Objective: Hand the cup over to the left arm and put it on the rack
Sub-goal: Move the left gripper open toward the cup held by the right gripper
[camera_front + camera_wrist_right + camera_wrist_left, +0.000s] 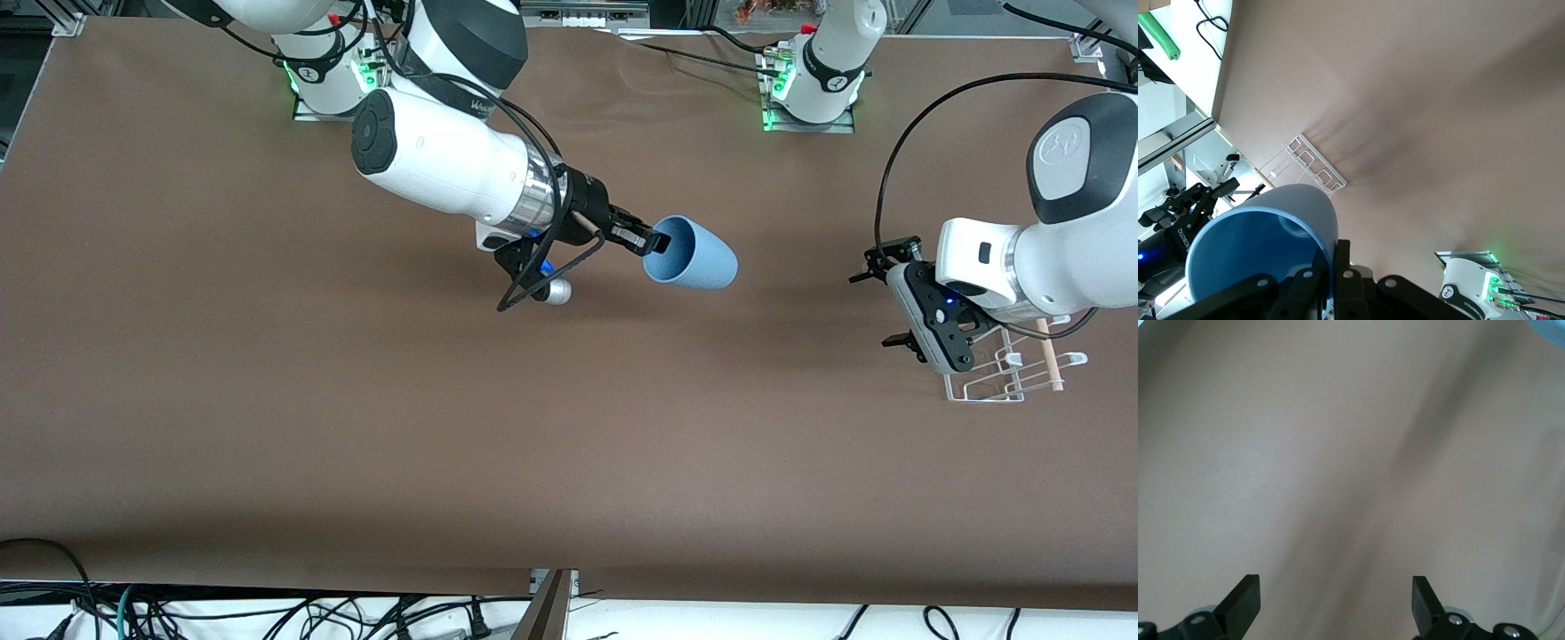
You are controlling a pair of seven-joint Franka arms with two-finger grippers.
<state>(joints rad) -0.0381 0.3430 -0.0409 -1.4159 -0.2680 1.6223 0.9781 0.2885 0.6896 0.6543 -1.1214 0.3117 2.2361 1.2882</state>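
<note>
Lying sideways: light-blue tapered cup [692, 255], rim pinched, right gripper [656, 241].

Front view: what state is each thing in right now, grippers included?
Light-blue plastic cup: held by its rim, tipped sideways above the table.
Right gripper: shut on the cup.
Left gripper: open, empty, beside the rack.
White wire rack: on the table, a light wooden dowel in it.

Table: I see a wide table [267, 427] under a plain brown matte cover, lightly rippled near the arm bases.
On it: I count one loose item, the white wire rack [1005, 378] with a light wooden dowel [1049, 360], at the left arm's end.
Arm bases: both stand along the edge farthest from the front camera.
</note>
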